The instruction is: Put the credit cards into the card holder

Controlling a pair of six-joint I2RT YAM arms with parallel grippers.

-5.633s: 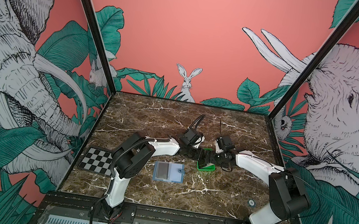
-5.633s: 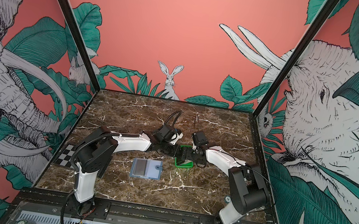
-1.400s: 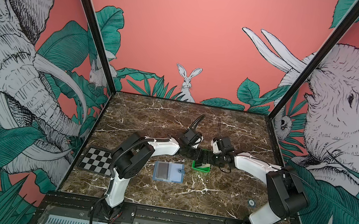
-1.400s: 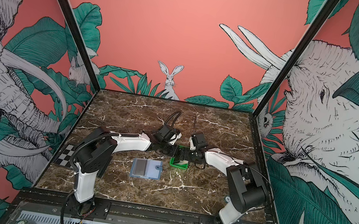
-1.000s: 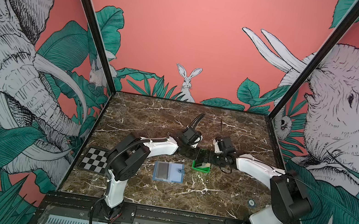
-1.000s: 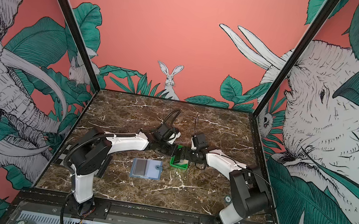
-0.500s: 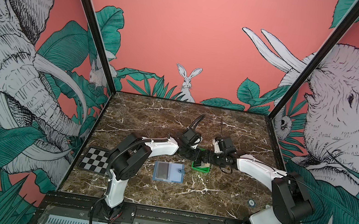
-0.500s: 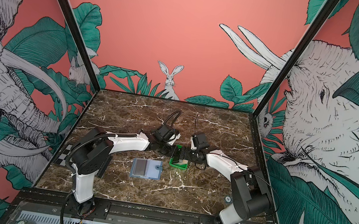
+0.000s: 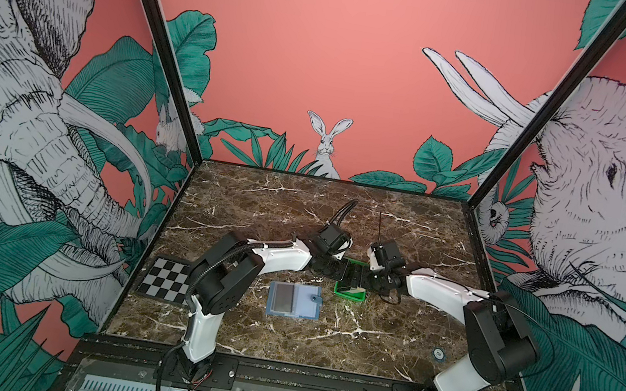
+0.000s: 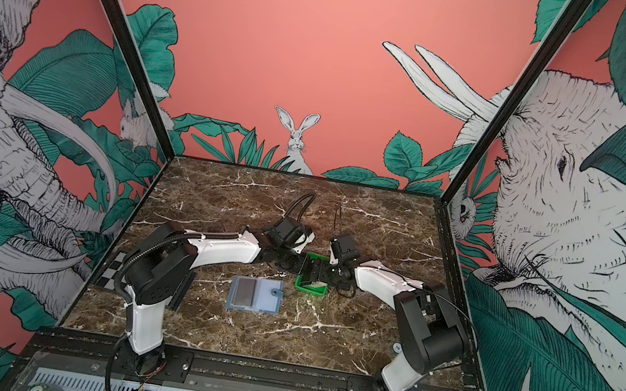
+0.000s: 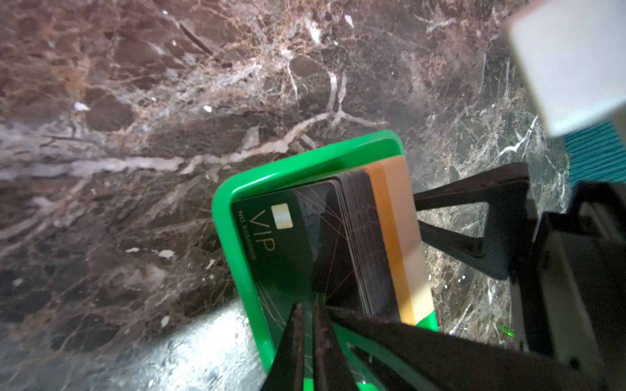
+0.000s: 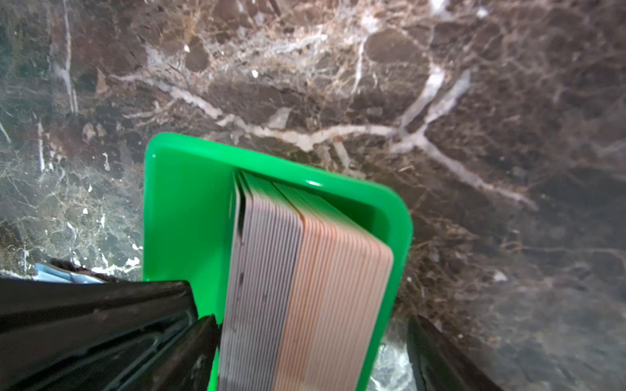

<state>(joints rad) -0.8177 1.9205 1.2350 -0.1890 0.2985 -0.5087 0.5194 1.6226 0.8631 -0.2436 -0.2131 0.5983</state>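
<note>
Here the left claw (image 11: pixel 306 316) is pinched almost closed on the black card (image 11: pixel 288 243), frontmost of the cards (image 12: pixel 305 270) standing on edge in the green tray (image 9: pixel 349 293), mid-frame in both top views. The right claw (image 12: pixel 311 325) gapes around them, gripping nothing. Since the cards are packed tight, neighbours could drag out or the tray could tip. The black card faces frame-left, its long axis running up-down. The holder (image 9: pixel 293 301) lies open, lower-left of the tray.
</note>
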